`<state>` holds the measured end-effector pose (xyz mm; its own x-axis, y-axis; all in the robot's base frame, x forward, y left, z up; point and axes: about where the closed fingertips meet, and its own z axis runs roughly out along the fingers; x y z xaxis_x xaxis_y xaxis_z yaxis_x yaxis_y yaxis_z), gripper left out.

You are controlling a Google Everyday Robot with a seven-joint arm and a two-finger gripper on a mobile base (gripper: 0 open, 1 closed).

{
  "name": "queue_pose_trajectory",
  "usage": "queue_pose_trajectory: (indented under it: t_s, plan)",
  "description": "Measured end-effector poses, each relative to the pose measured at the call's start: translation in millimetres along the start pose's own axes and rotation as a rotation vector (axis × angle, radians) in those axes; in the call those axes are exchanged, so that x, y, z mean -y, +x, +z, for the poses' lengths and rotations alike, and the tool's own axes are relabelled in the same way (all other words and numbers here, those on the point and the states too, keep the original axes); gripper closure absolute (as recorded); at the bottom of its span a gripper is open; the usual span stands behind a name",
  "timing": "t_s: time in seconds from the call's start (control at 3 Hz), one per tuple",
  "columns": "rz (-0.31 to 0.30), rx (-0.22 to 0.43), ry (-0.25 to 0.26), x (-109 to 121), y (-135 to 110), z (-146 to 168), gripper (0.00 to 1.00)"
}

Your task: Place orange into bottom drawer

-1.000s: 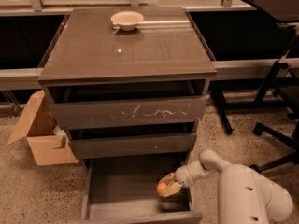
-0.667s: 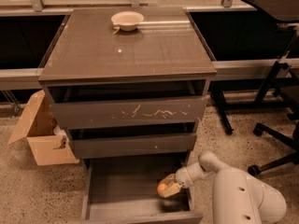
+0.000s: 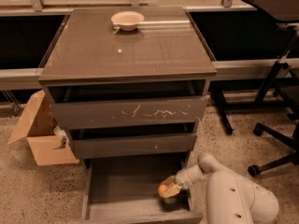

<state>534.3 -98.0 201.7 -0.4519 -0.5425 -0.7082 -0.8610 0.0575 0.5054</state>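
Now the gripper (image 3: 169, 190) reaches into the open bottom drawer (image 3: 126, 185), toward 4 o'clock on its floor. Its jaws are clenched on the orange (image 3: 162, 189), held low, presumably for a gentle release. Compared with the earlier frame, the fruit sits slightly lower and further left. The white bowl (image 3: 127, 20) on the worktop (image 3: 140, 50) is unmoved.

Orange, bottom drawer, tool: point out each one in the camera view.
orange (image 3: 161, 189): camera view, on its visible rounded side, held in the tool.
bottom drawer (image 3: 124, 185): camera view, on its bare grey floor.
tool (image 3: 169, 191): camera view, between its fingertips, over the drawer's right front part.
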Motion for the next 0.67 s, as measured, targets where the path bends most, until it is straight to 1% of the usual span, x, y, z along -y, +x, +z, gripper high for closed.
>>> queue_pose_trajectory:
  t_s: [0.33, 0.67]
  plan:
    - [0.012, -0.004, -0.002, 3.5, 5.5, 2.3, 0.15]
    - [0.013, -0.004, -0.001, 3.9, 6.1, 2.4, 0.0]
